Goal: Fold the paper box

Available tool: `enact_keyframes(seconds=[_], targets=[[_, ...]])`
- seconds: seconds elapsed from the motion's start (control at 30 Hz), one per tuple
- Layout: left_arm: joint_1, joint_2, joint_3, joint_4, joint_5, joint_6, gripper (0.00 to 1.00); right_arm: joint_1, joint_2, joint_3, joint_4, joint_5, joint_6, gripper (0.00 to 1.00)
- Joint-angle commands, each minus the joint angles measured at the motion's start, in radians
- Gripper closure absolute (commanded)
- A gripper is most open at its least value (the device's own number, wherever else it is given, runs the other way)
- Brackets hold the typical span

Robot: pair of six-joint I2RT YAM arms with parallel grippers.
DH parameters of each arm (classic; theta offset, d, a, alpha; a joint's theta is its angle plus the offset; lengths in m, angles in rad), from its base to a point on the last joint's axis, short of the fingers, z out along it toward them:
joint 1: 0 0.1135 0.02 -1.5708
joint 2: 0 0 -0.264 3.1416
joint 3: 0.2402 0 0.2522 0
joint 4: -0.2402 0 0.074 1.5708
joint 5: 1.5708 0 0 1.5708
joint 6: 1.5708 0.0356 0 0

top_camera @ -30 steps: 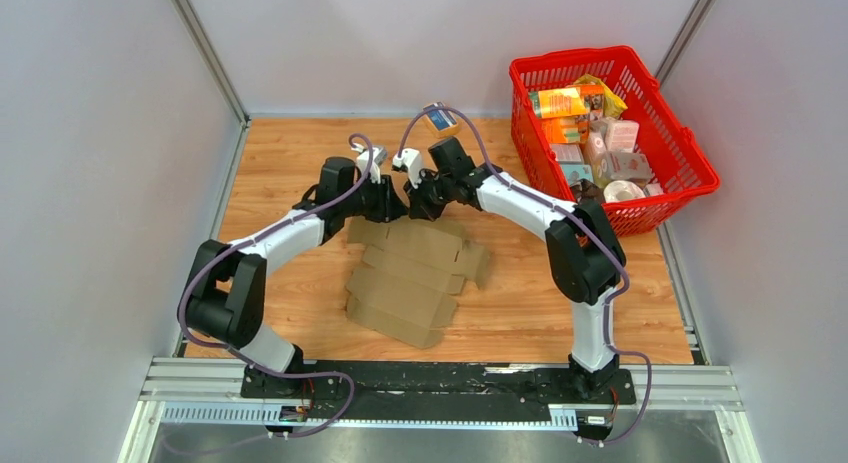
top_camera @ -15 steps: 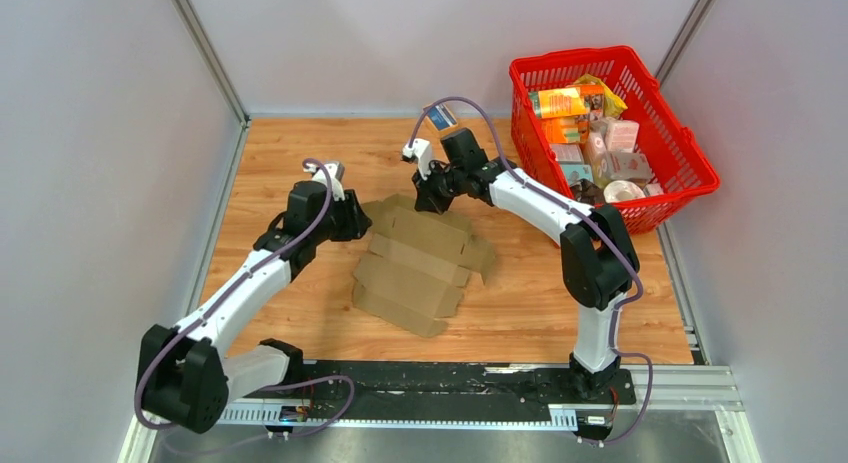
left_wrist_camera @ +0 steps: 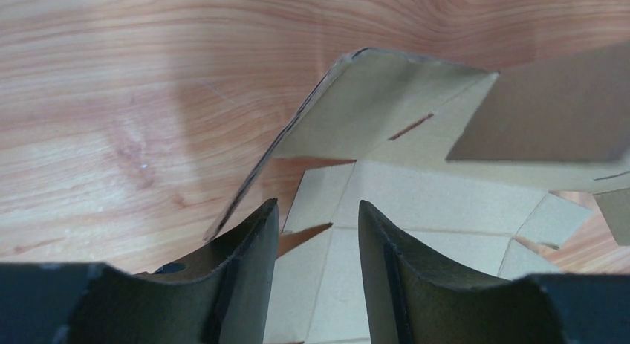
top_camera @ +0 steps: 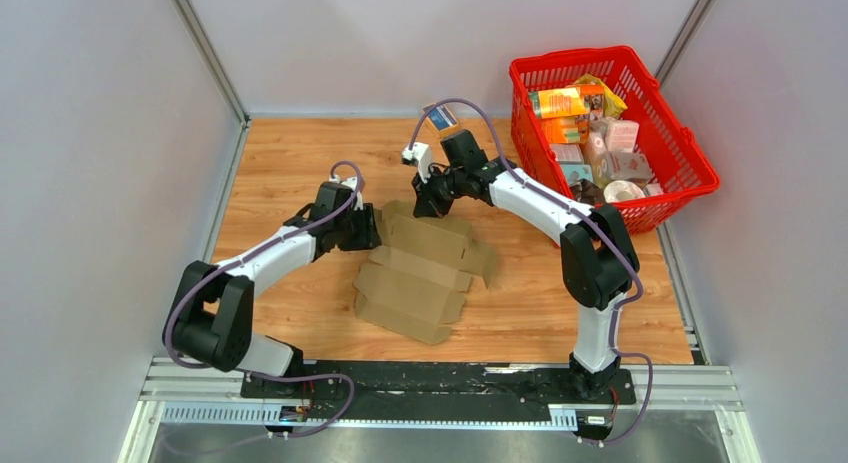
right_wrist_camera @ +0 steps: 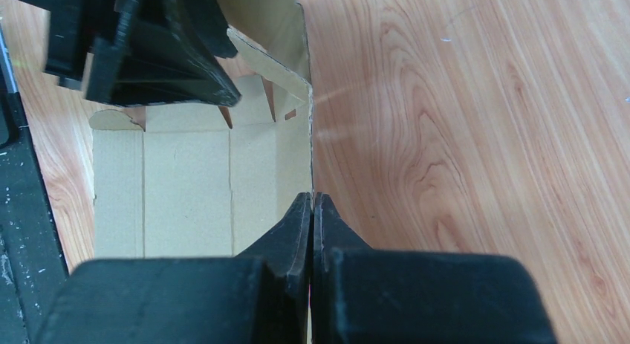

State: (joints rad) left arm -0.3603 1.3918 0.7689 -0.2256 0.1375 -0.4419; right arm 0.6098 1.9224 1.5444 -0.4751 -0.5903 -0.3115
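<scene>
My right gripper [right_wrist_camera: 312, 208] pinches one raised flap of the paper box [right_wrist_camera: 186, 188]; my left gripper [left_wrist_camera: 316, 214] is parted and empty, the box just beyond its tips; a one-sided pull could slip or tear the flap.

You are seeing the paper box [top_camera: 415, 273] lying midway on the worktop [top_camera: 290, 153], left end effector [top_camera: 368, 230] sitting at its far-left corner, right end effector [top_camera: 424, 205] at its far edge, basket [top_camera: 528, 133] standing far right.

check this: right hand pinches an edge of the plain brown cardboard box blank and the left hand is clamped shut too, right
No. The left hand is open, a gap between its fingers, as the left wrist view shows. The right hand does pinch an edge of the plain brown cardboard box blank.
</scene>
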Motion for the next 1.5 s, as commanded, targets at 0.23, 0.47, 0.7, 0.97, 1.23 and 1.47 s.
enact_keyframes(seconds=[0.23,0.47,0.7,0.97,1.23,1.47], targets=[[-0.043,0.107,0.052,0.068,0.042,-0.020,0.48,0.013,-0.079,0.033,0.069,-0.028,0.034,1.00],[-0.118,-0.008,-0.013,0.106,-0.057,-0.035,0.70,0.028,-0.088,-0.003,0.130,0.049,0.071,1.00],[-0.154,0.035,-0.023,0.173,-0.062,-0.086,0.71,0.076,-0.089,-0.040,0.199,0.106,0.126,1.00],[-0.177,0.110,-0.135,0.391,-0.027,-0.161,0.63,0.088,-0.099,-0.098,0.253,0.135,0.157,1.00],[-0.177,-0.268,-0.160,0.191,-0.125,-0.069,0.54,0.088,-0.123,-0.122,0.207,0.156,0.101,1.00],[-0.170,-0.426,-0.030,-0.027,-0.306,0.077,0.42,0.087,-0.137,-0.121,0.176,0.133,0.072,1.00]])
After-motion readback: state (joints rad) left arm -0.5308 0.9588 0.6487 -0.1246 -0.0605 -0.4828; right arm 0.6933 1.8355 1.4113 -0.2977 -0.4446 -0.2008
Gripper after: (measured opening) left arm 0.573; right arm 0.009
